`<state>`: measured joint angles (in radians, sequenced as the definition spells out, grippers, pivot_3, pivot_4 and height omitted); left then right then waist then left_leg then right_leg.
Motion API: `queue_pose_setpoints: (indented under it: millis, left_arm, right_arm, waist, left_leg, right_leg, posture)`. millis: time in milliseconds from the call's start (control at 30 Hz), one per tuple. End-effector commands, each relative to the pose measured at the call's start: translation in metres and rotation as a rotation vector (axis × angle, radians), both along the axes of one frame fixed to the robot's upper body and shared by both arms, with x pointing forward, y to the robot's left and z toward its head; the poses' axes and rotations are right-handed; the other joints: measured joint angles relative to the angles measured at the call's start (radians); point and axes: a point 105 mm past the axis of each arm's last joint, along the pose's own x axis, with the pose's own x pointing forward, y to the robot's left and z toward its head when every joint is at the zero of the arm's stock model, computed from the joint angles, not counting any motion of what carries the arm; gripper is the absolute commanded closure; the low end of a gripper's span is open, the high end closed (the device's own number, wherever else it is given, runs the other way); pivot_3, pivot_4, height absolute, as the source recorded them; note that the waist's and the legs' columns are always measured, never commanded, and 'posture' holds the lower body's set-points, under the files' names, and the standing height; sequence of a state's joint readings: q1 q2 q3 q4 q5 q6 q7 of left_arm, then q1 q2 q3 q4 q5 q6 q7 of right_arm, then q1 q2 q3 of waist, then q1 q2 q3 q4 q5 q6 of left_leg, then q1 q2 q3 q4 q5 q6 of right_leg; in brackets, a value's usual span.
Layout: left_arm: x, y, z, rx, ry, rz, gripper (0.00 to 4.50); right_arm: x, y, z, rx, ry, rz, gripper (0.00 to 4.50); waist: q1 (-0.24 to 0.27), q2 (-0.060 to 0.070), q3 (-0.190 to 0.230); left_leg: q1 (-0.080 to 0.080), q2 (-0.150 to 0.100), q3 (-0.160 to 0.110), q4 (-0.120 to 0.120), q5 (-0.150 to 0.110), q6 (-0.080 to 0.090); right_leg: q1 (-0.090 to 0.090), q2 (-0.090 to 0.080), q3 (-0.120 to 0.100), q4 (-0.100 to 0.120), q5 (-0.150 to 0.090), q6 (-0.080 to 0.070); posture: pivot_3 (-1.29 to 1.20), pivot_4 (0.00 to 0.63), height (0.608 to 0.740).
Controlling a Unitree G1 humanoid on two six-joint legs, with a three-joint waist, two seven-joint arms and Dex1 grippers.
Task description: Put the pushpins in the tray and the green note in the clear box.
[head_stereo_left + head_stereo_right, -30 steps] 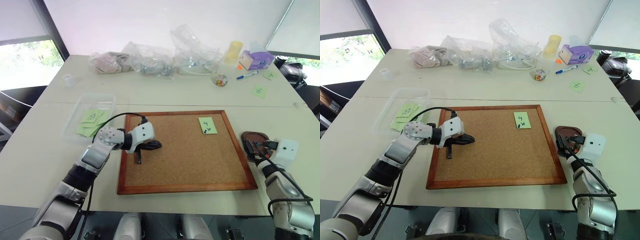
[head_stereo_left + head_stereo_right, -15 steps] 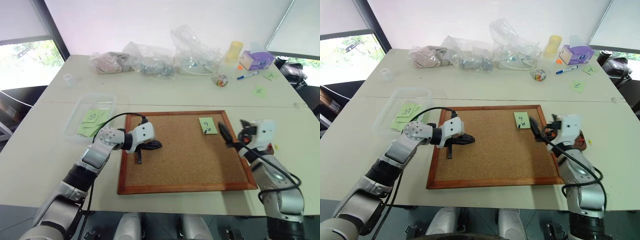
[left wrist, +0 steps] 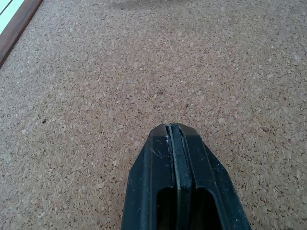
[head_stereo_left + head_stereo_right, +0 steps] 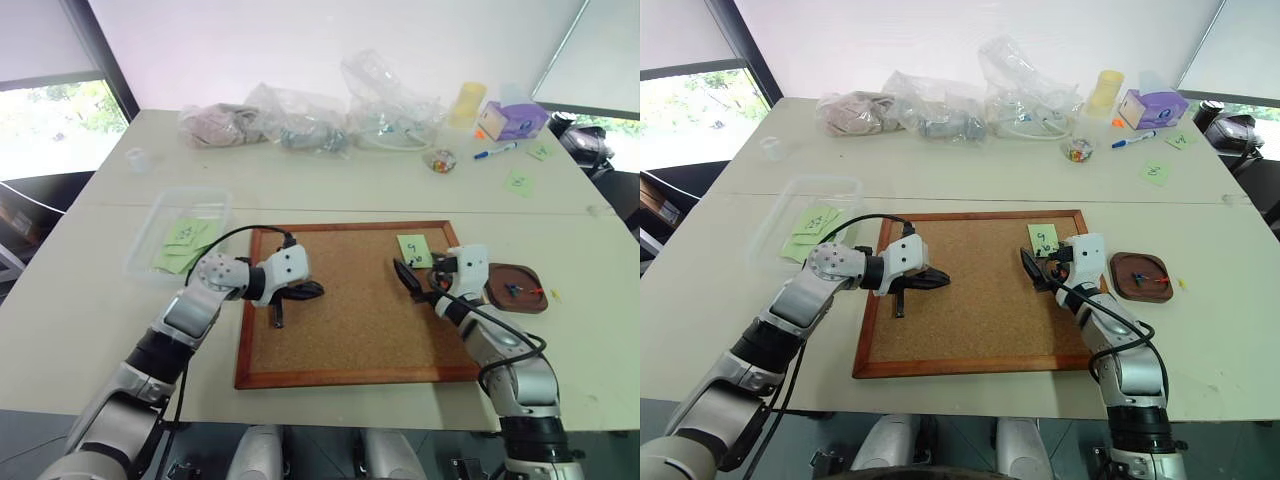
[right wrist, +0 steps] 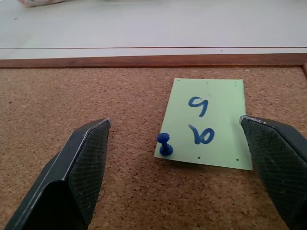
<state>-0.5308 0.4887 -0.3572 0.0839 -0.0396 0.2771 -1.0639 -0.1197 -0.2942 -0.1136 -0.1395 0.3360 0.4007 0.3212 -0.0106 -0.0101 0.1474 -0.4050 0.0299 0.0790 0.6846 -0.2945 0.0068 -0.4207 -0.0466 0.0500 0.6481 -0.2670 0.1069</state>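
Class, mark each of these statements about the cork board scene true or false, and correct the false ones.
1. A blue pushpin still pins the green note to the cork board. True.
2. The right claw is shut on the pin. False: it is open, with the pin between its fingers, untouched.
3. The left claw is shut. True.
4. The tray is empty. False: it holds pins.
5. The clear box holds green notes. True.
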Motion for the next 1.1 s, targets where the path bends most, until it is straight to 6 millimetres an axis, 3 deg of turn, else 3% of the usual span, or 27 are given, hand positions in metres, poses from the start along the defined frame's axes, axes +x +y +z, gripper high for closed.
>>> queue_pose_setpoints:
  millis: [33,233,467,1100]
  left_arm:
    - [-0.004,0.002,-0.014,0.039,0.039,0.011,4.50]
    - [-0.004,0.002,-0.014,0.039,0.038,0.012,4.50]
    - [-0.003,0.002,-0.013,0.037,0.034,0.014,4.50]
    - [-0.008,0.008,-0.022,0.079,0.061,-0.012,4.50]
  right_arm:
    - [0.003,0.005,0.007,-0.005,-0.039,0.019,1.37]
    - [0.001,0.008,0.003,0.012,-0.017,0.032,4.47]
    - [-0.002,0.008,0.004,0.020,-0.025,0.032,4.47]
    - [-0.002,-0.004,0.037,0.000,-0.209,-0.024,4.47]
  waist:
    - [0.000,0.000,0.000]
    - [-0.001,0.000,0.000]
    - [-0.001,0.000,0.000]
    - [-0.004,0.000,0.000]
  left_leg:
    - [0.000,0.000,0.000,0.000,0.000,0.000]
    - [0.000,0.000,0.000,0.000,0.000,0.000]
    - [0.000,0.000,0.000,0.000,0.000,0.000]
    - [0.000,0.000,0.000,0.000,0.000,0.000]
  right_leg:
    - [0.000,0.000,0.000,0.000,0.000,0.000]
    - [0.000,0.000,0.000,0.000,0.000,0.000]
    - [0.000,0.000,0.000,0.000,0.000,0.000]
    - [0.000,0.000,0.000,0.000,0.000,0.000]
  posture:
    - [0.00,0.150,0.737]
    - [0.00,0.150,0.737]
    - [0.00,0.150,0.737]
    - [0.00,0.150,0.737]
